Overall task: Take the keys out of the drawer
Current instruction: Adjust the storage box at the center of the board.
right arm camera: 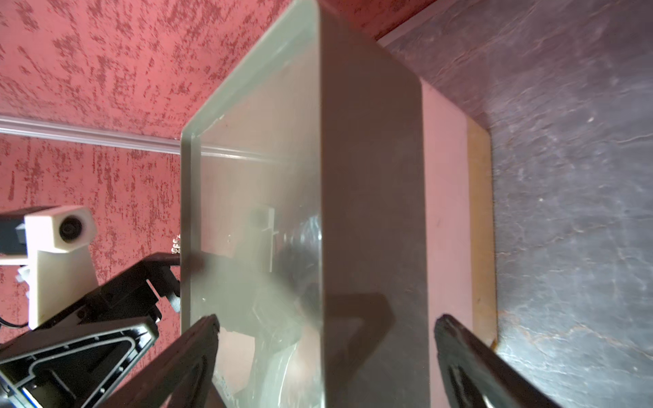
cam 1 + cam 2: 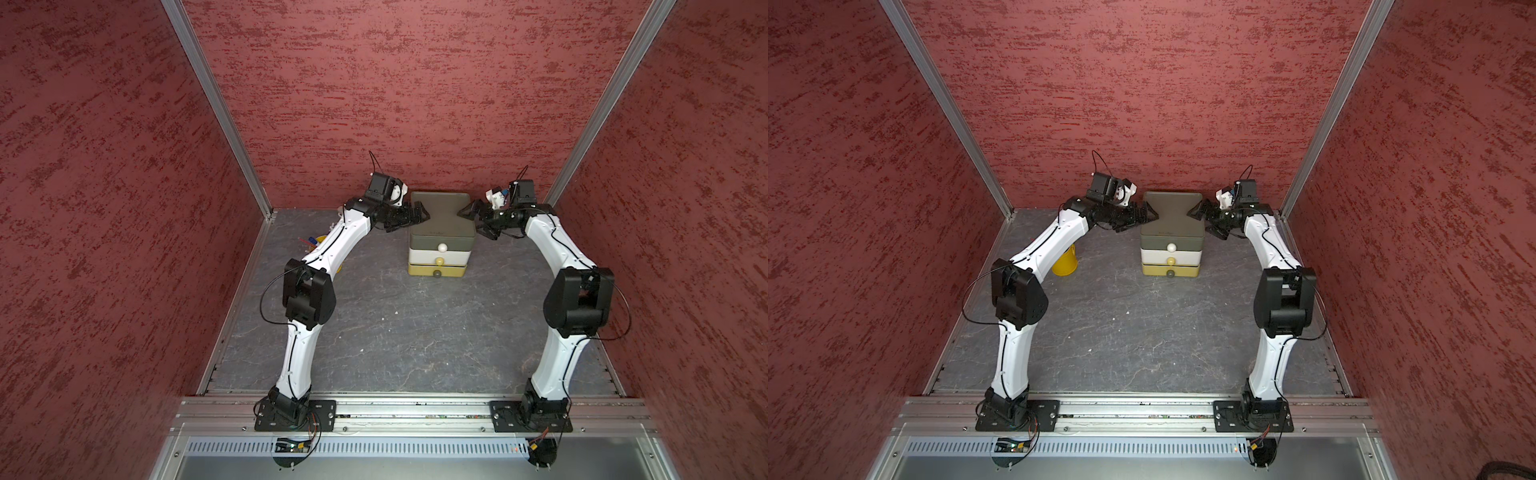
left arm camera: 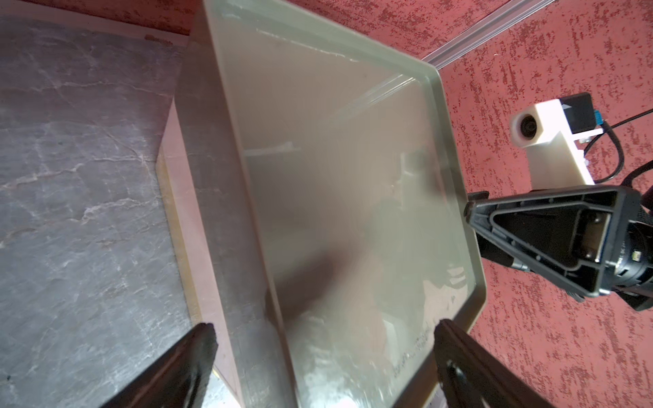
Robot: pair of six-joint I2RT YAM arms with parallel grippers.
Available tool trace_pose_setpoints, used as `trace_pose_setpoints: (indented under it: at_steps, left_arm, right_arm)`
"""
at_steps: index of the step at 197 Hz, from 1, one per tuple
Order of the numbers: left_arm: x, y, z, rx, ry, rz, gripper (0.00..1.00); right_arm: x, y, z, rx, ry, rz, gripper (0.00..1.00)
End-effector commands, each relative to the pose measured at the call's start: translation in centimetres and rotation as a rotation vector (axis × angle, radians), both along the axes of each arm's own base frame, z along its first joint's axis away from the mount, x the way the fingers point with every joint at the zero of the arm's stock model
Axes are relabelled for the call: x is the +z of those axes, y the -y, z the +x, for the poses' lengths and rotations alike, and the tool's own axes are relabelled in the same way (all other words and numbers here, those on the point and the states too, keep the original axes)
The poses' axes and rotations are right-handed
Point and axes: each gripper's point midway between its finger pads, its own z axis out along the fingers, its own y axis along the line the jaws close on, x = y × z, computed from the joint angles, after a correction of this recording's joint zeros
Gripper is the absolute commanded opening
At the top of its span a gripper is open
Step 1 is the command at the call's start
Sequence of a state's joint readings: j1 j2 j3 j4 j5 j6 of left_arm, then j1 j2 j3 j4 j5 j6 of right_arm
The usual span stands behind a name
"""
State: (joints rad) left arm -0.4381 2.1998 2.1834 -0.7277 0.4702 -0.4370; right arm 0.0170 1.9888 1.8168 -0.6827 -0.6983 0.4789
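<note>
Nearest the camera, a silver aluminium rail (image 2: 415, 409) carries the black bases of both arms. From it the white-and-black left arm (image 2: 299, 357) and the matching right arm (image 2: 557, 361) rise and bend inward over the grey marbled tabletop (image 2: 395, 332). Partly hidden behind the left arm's forearm, a yellow plastic cup (image 2: 1065, 264) stands on the table, well apart from the drawers.

Farther back, midway between the arms, sits a small stacked plastic chest of three drawers. The mustard-yellow bottom drawer (image 2: 419, 270) has a round grey knob (image 2: 436, 274). The cream middle drawer (image 2: 419, 255) has a yellow knob (image 2: 438, 261). The grey-green top drawer (image 2: 424, 243) has a cream knob (image 2: 443, 247). All three fronts look pushed in. The keys are hidden in every view, so where they lie cannot be told.

At the chest's left upper edge, the left gripper (image 2: 417, 218) has its jaws spread wide. In its wrist view (image 3: 325, 326), one black finger reaches over the shallow rimmed top and the other lies beside the side wall. The right gripper (image 2: 473, 222) mirrors this at the right upper edge, also spread wide (image 1: 327, 321). Each upper fingertip lies at the rim, but contact cannot be judged.

Behind everything stands the red textured back wall (image 2: 415, 104).
</note>
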Motion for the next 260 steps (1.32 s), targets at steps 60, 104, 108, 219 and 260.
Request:
trace_pose_setpoints:
  at_steps: [60, 104, 108, 219, 260]
  left_arm:
    - [-0.1, 2.2, -0.4, -0.062, 0.008, -0.006, 1.00]
    - [-0.2, 3.0, -1.8, -0.092, -0.012, 0.002, 1.00]
    - [-0.1, 3.0, -1.8, -0.092, -0.013, 0.002, 1.00]
    - [2.4, 2.9, -4.1, -0.137, -0.005, -0.024, 1.00]
    - [3.4, 3.5, -6.3, -0.155, -0.002, -0.034, 1.00]
  right_arm:
    - [0.2, -3.9, -0.4, 0.133, 0.004, -0.011, 0.98]
    - [0.4, -6.5, -1.4, 0.200, -0.009, 0.019, 0.99]
    - [0.4, -6.8, -1.6, 0.206, -0.011, 0.025, 0.99]
    - [3.5, -14.4, -8.0, 0.340, -0.067, 0.107, 0.98]
    - [3.7, -15.0, -8.7, 0.352, -0.069, 0.103, 0.98]
